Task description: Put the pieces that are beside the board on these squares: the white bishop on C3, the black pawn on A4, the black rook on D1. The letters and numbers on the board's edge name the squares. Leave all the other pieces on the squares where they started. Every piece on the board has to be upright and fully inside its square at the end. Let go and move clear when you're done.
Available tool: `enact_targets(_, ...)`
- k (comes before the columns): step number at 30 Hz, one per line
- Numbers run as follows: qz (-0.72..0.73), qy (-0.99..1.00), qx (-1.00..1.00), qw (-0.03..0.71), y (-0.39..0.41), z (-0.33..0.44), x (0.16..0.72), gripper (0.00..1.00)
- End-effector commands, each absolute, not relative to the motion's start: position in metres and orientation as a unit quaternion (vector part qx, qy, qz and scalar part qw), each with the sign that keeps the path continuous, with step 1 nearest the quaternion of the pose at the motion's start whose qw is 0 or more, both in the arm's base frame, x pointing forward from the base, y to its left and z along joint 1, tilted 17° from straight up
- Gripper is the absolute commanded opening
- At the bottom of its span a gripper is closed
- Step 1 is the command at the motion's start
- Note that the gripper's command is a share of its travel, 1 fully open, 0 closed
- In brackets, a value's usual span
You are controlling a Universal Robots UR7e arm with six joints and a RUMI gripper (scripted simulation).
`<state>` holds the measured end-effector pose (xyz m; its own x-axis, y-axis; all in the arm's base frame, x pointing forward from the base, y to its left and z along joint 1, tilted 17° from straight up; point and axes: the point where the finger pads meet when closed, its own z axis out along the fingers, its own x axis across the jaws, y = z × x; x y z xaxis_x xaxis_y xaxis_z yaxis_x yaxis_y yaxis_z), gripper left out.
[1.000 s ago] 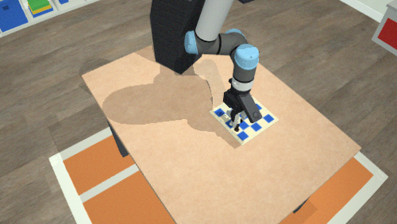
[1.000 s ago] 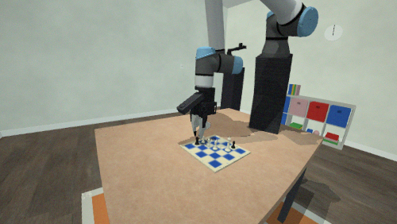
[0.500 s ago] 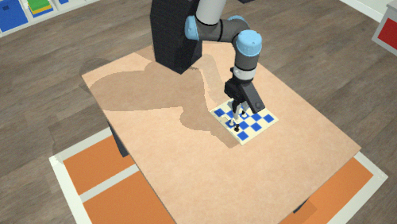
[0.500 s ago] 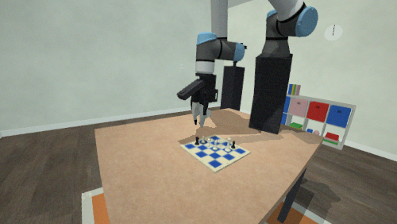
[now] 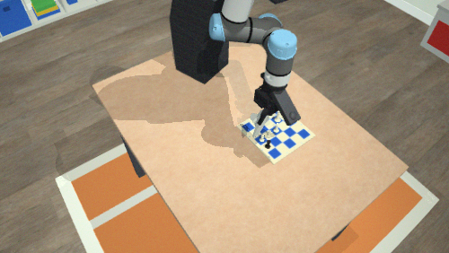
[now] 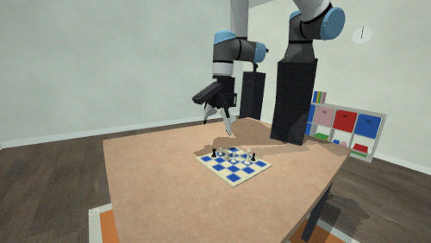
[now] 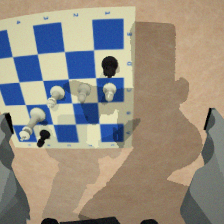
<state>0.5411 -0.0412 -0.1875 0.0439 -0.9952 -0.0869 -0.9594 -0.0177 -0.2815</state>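
Observation:
The blue and white chessboard (image 5: 278,136) lies on the tan table; it also shows in the exterior view (image 6: 234,165) and the wrist view (image 7: 67,80). A black piece with a round top (image 7: 109,65) (image 5: 268,144) (image 6: 214,152) stands upright on a light square at the board's edge. A smaller black piece (image 7: 43,136) (image 6: 252,157) stands near the opposite corner. Several white pieces (image 7: 83,91) stand between them. My gripper (image 6: 216,125) (image 5: 261,127) hangs well above the board, open and empty. Its fingers frame the wrist view (image 7: 112,170).
The arm's dark base column (image 5: 198,40) stands at the table's back edge. Shelves with coloured bins (image 6: 345,127) stand beyond the table. The board's edge letters are too small to read.

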Motion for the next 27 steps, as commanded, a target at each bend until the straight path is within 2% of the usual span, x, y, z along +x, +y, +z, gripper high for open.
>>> enact_targets(1,-0.068,0.688,-0.71,0.133,-0.041,-0.187,0.541,1.0)
enact_targets(27,-0.068,0.688,-0.71,0.133,-0.044,-0.157,0.533,1.0)
